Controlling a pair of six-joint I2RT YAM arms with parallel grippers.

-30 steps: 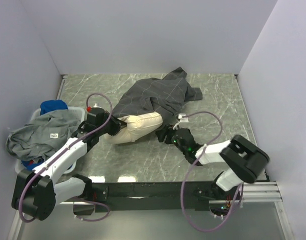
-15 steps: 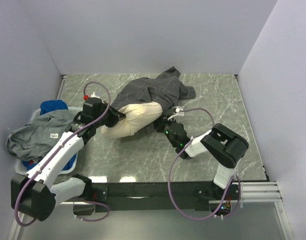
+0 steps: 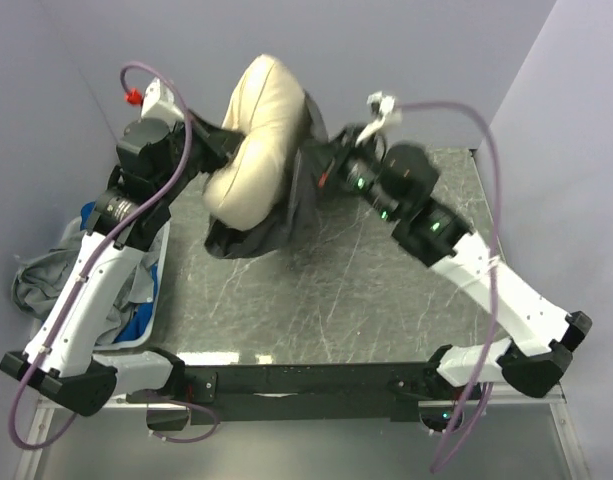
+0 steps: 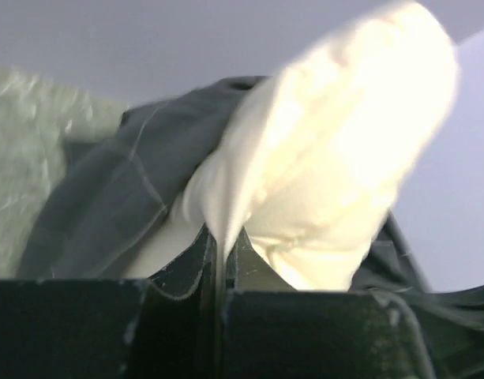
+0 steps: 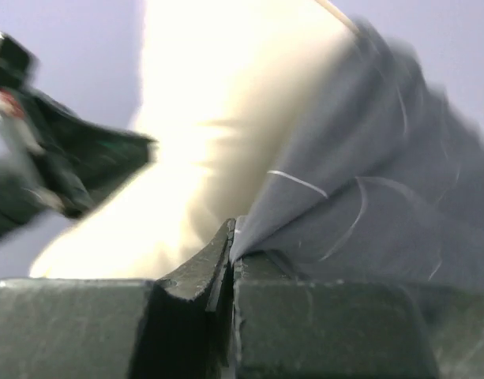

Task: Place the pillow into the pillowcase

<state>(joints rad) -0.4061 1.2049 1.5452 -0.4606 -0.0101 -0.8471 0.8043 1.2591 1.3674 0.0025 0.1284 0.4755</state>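
The pillow (image 3: pixel 254 130) is soft, matt cream cloth; the pillowcase (image 3: pixel 248 240) thin, matt charcoal cloth with fine pale lines; the counter (image 3: pixel 356 290) smooth, glossy, marble-patterned

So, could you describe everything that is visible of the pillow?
The pillow is cream-white, soft and puffy. It is held up in the air above the table, bent into a curve. Its upper part is bare; its lower end is bare too, in front of the dark pillowcase, which hangs below it. The left gripper is shut on a fold of it. The right gripper is shut on the pillowcase beside it.
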